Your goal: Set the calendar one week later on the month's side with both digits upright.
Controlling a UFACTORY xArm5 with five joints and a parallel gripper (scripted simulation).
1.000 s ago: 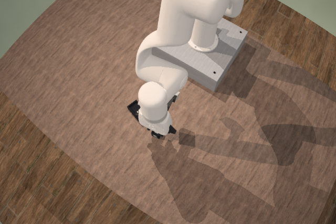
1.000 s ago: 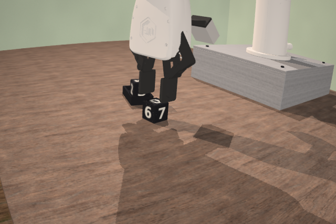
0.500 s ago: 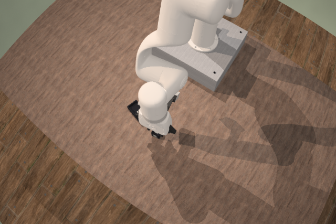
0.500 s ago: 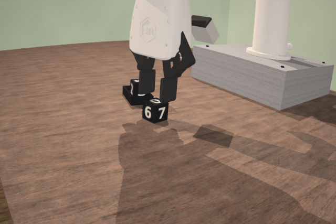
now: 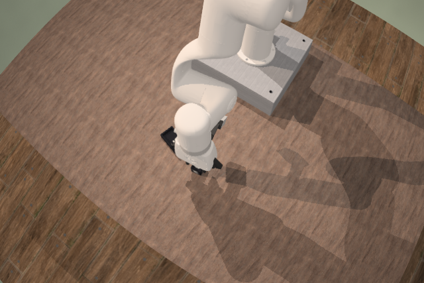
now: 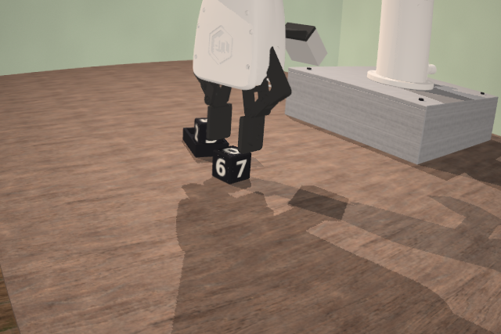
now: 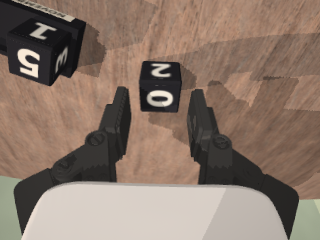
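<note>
My gripper point(image 6: 234, 145) point(image 7: 159, 102) is open and empty, its fingertips above and to either side of a loose black cube point(image 6: 231, 167) point(image 7: 160, 86). This cube stands flat on the table just outside the tray, with 0 on top, 2 on one side, and 6 and 7 on two others. The black tray point(image 5: 167, 134) point(image 6: 198, 148) point(image 7: 77, 35) is on the table, with a NOVEMBER label, partly cut off, in the wrist view. The other cube point(image 6: 200, 130) point(image 7: 37, 52) is at the tray, showing 5, 1 and 3. The arm hides both cubes in the top view.
The grey base block point(image 5: 253, 81) point(image 6: 355, 120) with the arm's foot stands behind the gripper. The wrist camera housing point(image 6: 305, 45) sticks out beside the gripper body. Arm shadows lie across the table point(image 5: 85, 50) point(image 6: 101, 220).
</note>
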